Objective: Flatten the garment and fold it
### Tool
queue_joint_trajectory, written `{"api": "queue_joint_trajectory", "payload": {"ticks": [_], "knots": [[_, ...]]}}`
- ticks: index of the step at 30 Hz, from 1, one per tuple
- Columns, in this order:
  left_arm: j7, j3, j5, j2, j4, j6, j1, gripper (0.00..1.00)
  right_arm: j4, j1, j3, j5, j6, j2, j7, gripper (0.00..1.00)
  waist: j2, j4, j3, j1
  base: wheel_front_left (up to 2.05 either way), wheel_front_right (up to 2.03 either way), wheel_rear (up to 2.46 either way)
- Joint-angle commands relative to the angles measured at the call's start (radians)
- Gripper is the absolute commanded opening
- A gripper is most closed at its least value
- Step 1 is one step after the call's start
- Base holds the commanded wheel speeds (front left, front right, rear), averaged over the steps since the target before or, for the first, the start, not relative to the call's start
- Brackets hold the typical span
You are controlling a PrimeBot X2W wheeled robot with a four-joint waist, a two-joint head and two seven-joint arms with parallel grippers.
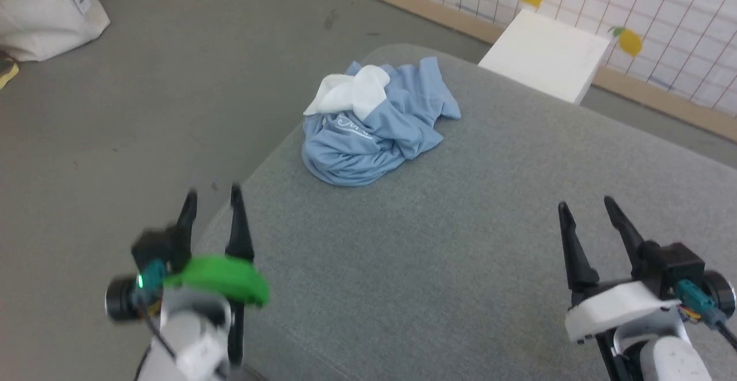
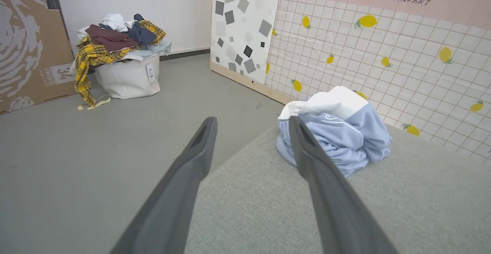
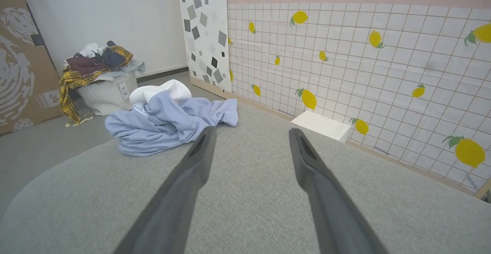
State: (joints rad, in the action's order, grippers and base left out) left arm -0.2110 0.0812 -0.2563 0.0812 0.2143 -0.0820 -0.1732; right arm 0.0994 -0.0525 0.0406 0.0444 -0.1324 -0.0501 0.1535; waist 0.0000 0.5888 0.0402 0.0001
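Found shirt (image 1: 377,130) bunched in a heap on grey cushion (image 1: 460,266), toward the far-left rounded corner in head view. Noted white collar on top of heap, blue cloth crumpled under and around it, white chest script partly showing. Not flattened, not folded.

Found left gripper (image 1: 212,192) at lower left of head view, over cushion's left edge, fingers apart, clamped on nothing. Placed shirt ahead of it and to its right, well apart. In left wrist view, seen just behind the right-hand finger's tip, no contact.

Found right gripper (image 1: 584,202) at lower right of head view, above cushion, fingers apart, empty. Placed shirt ahead of it and well to its left. In right wrist view, seen beyond the left-hand finger's tip, bare cushion between.

Logged elsewhere: white box (image 1: 544,53) past cushion's far edge, by lemon-print wall (image 3: 364,54); white bin (image 2: 128,79) heaped with clothes on floor (image 1: 144,110), well away from shirt.
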Motion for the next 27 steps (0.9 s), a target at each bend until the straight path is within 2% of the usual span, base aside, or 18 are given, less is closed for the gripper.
{"api": "queue_joint_trajectory", "payload": {"ticks": [1,6,10,14,17,21,27], "knots": [[0.013,0.006,-0.025,0.002,0.020,0.018,-0.074,1.00,-0.014,-0.032,0.000,-0.016,0.002,0.000,-0.006,1.00,0.0000,-0.003,0.065,-0.0001,0.00,0.00,0.00],[0.074,0.008,-0.089,0.003,0.139,0.063,-0.309,1.00,-0.057,-0.079,0.001,-0.064,0.002,0.000,-0.038,1.00,0.0000,-0.035,0.189,-0.0001,0.00,0.00,0.00],[0.146,-0.004,-0.155,0.007,0.270,0.108,-0.493,1.00,-0.085,-0.127,-0.023,-0.088,0.002,0.000,-0.055,1.00,0.0000,-0.100,0.298,-0.0001,0.00,0.00,0.00],[0.257,-0.029,-0.219,0.040,0.397,0.150,-0.635,1.00,-0.093,-0.168,-0.047,-0.097,0.002,0.000,-0.058,1.00,0.0000,-0.179,0.387,-0.0001,0.00,0.00,0.00],[0.392,-0.045,-0.269,0.076,0.483,0.164,-0.709,1.00,-0.091,-0.196,-0.056,-0.096,0.002,0.000,-0.051,1.00,0.0000,-0.243,0.443,-0.0001,0.00,0.00,0.00],[0.544,-0.081,-0.332,0.124,0.546,0.165,-0.751,1.00,-0.089,-0.225,-0.054,-0.087,0.002,0.000,-0.033,1.00,0.0000,-0.316,0.498,-0.0001,0.00,0.00,0.00],[0.738,-0.120,-0.394,0.175,0.582,0.123,-0.679,1.00,-0.065,-0.237,-0.035,-0.063,0.002,0.000,0.004,1.00,0.0000,-0.402,0.527,-0.0001,0.00,0.00,0.00]]}}
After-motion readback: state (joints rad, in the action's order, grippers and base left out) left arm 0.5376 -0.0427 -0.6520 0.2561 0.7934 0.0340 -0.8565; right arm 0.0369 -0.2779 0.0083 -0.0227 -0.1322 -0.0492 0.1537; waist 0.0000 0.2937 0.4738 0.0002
